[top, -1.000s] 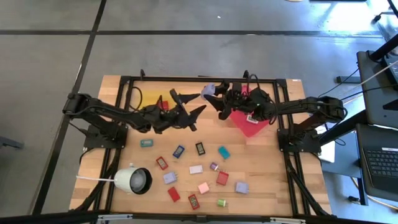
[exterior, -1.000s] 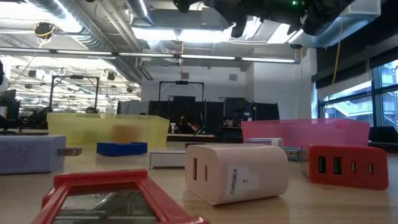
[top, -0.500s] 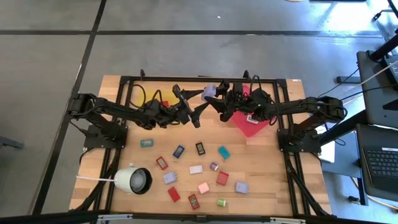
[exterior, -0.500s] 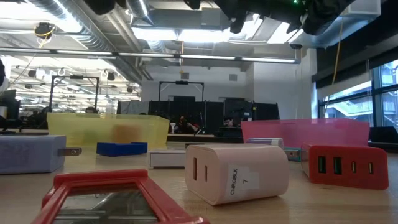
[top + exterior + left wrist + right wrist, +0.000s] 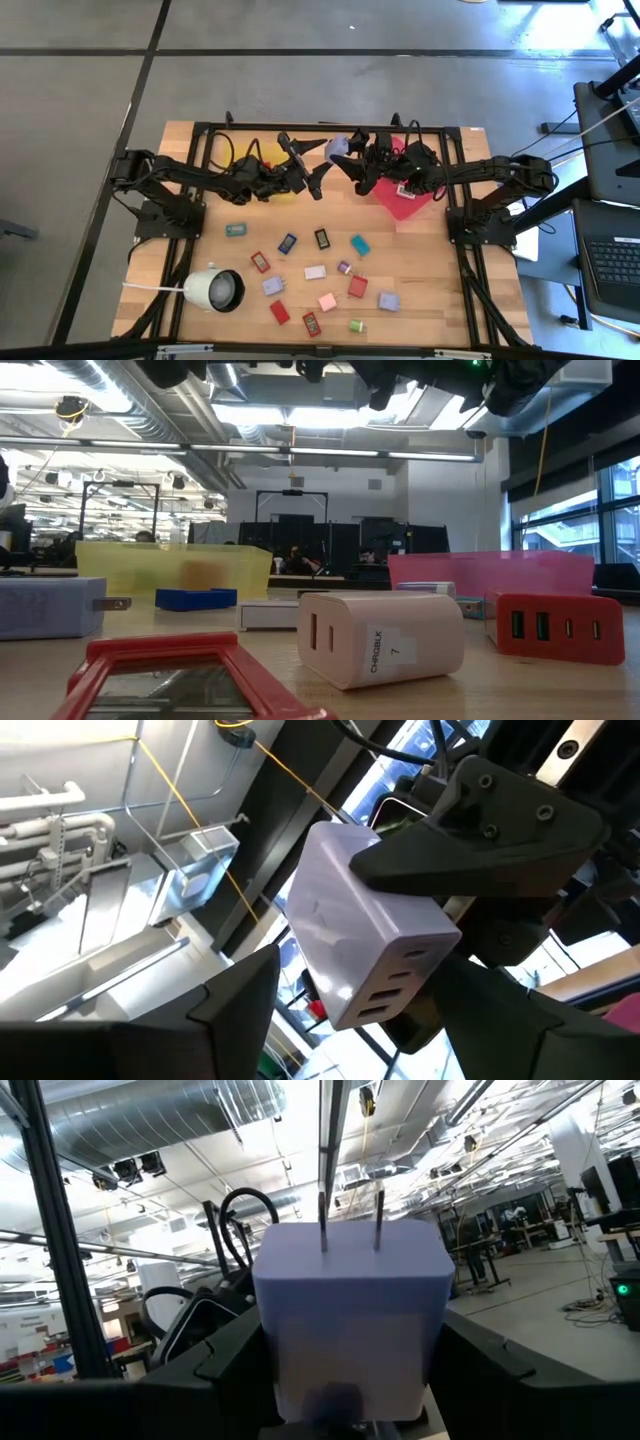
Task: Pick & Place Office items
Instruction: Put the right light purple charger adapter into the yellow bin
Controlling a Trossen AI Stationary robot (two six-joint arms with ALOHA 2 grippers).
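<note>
High at the worktop's (image 5: pixel 420 270) twelve o'clock, our right pincer (image 5: pixel 345 158) clamps the lilac charger (image 5: pixel 337 146), seemingly light, rigid and slick, so our spread left pincer (image 5: pixel 305 170) should take its flat sides.

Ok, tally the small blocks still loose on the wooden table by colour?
Red small flat blocks: 4
Lilac blocks: 3
Teal blocks: 2
Blue block: 1
Black block: 1
White block: 1
Pink block: 1
Green block: 1
Total: 14
</note>
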